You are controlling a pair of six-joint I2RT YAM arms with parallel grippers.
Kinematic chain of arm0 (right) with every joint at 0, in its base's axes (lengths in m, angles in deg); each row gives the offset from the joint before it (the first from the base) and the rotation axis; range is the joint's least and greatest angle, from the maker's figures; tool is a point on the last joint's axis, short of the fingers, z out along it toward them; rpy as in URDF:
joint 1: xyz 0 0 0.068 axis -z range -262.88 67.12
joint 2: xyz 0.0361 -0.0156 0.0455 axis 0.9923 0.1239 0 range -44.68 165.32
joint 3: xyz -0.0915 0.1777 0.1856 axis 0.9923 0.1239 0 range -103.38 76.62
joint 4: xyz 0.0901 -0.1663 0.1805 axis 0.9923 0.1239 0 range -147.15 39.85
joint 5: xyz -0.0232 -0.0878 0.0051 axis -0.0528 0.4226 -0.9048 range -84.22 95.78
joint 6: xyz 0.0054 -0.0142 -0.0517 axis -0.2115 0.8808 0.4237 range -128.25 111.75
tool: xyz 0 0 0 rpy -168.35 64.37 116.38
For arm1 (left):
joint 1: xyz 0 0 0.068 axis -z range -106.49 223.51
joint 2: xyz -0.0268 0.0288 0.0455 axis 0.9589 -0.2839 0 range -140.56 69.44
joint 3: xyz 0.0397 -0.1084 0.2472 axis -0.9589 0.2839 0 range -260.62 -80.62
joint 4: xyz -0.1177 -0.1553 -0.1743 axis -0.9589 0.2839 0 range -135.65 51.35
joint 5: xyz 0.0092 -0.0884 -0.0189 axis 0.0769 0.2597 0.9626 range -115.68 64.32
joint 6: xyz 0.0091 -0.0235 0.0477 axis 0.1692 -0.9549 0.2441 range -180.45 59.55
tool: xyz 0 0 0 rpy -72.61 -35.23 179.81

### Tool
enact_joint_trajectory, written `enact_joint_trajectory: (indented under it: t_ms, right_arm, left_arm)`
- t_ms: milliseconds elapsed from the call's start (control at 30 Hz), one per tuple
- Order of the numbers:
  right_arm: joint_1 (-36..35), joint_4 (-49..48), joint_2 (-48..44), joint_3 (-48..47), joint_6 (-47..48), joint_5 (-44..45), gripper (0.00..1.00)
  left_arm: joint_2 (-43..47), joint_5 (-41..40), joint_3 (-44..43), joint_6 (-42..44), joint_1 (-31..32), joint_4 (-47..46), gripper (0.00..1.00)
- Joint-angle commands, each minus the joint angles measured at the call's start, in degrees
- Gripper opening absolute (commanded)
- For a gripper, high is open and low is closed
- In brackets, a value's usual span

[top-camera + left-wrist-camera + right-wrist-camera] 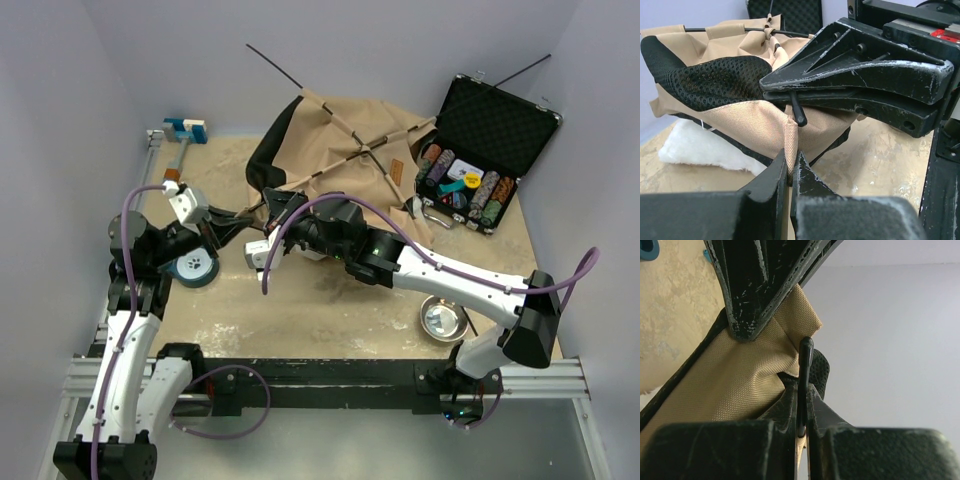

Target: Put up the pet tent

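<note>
Far left, a blue pet bowl (193, 268) lies on the table (320, 310) beside the left arm. The left gripper (791, 165) is pinched tight on a tan fabric corner of the pet tent (350, 150), jaws almost together with the cloth between them. The tent sits slumped at the far middle of the table, with black mesh showing and thin crossed poles over it, and a white cushion (700, 147) peeks out underneath. Right at that same near-left corner, the right gripper (802, 395) is clamped narrow on a dark pole (805, 355), whose rounded tip sticks out past the fingers. Further right, an open case (500, 115) stands with its lid up against the tent, and rows of poker chips (487, 190) fill its tray. Near right, a shiny metal bowl (421, 318) sits by the right arm.
</note>
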Motion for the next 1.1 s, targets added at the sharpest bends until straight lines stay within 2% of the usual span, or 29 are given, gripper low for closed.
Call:
enact_joint_trajectory:
  t_ms: [0, 333, 1067]
  right_arm:
    - [0.34, -2.83, -0.29, -0.35, 1.22, 4.09, 0.0]
    - [0.43, -3.28, -0.81, -0.26, -0.36, 3.3, 0.0]
    - [-0.8, -0.9, -0.28, 0.44, 3.68, 2.16, 0.0]
  left_arm:
    - [1.31, 2.29, -1.23, 3.01, 0.28, -0.59, 0.0]
    - [1.31, 3.25, -0.53, 7.32, 0.37, 0.82, 0.0]
    - [-0.54, 1.76, -2.11, 5.65, 1.77, 0.82, 0.0]
